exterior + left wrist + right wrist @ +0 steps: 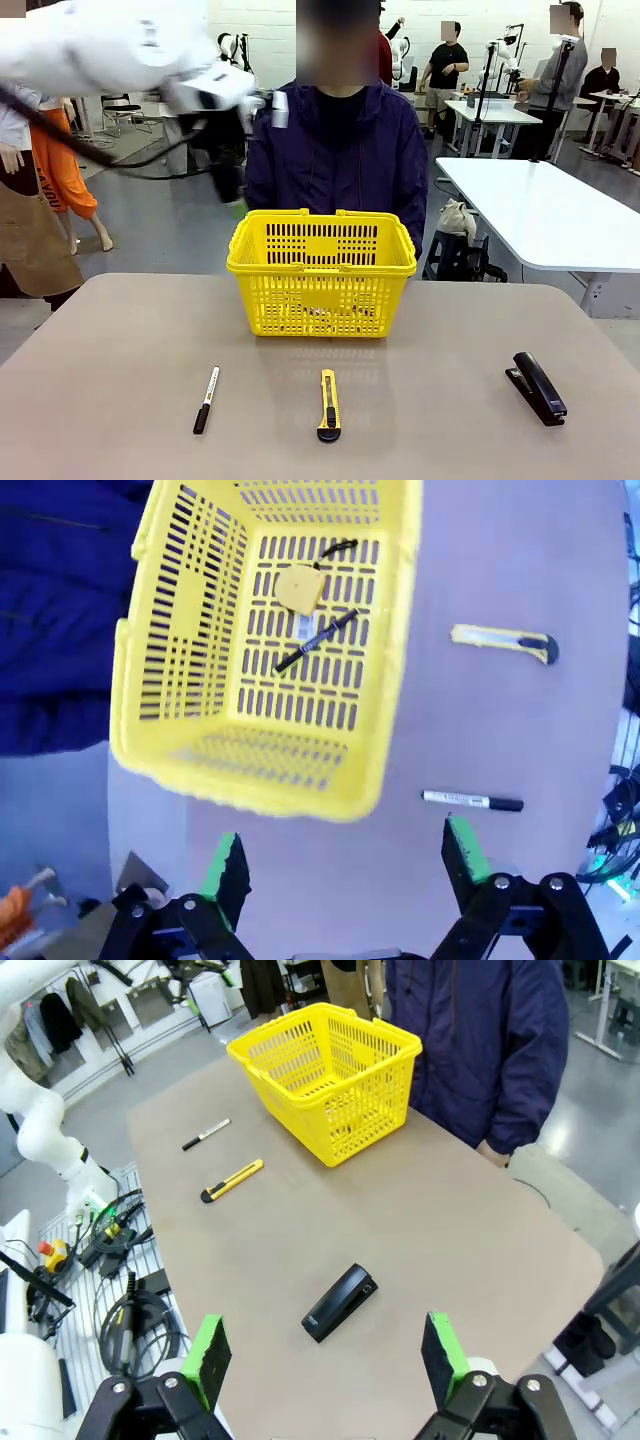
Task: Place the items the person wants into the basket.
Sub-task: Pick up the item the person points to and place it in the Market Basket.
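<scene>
Holding my left claw (pixel 343 840) above the bench (pixel 120 340), fingers wide apart, nothing gripped; right claw (pixel 325 1328) likewise spread and empty. Yellow basket (pixel 320 268), far side, before the person (pixel 340 150): contains tape measure (pixel 298 587) and pen (pixel 317 641). Near side of bench: marker (pixel 207 399), left; utility knife (pixel 328 404), centre; stapler (pixel 538 387), right.
</scene>
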Controlling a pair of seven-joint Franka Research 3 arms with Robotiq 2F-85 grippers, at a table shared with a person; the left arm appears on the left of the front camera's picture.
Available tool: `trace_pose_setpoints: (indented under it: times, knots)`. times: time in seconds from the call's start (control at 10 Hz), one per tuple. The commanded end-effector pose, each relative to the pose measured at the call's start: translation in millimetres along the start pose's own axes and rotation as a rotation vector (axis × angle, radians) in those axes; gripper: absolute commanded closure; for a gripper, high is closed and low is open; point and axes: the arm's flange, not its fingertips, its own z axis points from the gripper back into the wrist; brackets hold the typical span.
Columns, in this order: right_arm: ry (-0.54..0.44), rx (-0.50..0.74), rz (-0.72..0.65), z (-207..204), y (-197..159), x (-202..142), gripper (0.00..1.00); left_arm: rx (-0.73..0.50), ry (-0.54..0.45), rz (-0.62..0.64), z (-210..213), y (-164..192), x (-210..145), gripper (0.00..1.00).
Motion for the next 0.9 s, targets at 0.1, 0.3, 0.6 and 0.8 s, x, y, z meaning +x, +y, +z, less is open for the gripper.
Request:
trace_pose_setpoints:
  times: [0.1, 0.3, 0.6, 0.8]
  knots:
    - [-0.035, 0.003, 0.023, 0, -1, 1, 0.0, 0.044, -0.107, 0.049, 17, -51, -96, 0.0]
    - [-0.035, 0.003, 0.023, 0, -1, 1, 0.0, 0.013, -0.106, 0.099, 18, -55, -133, 0.0]
    - [-0.035, 0.003, 0.023, 0, -1, 1, 0.0, -0.011, -0.115, 0.18, 21, -60, -177, 0.0]
    - [-0.035, 0.003, 0.023, 0, -1, 1, 0.0, -0.028, -0.119, 0.217, 18, -52, -180, 0.0]
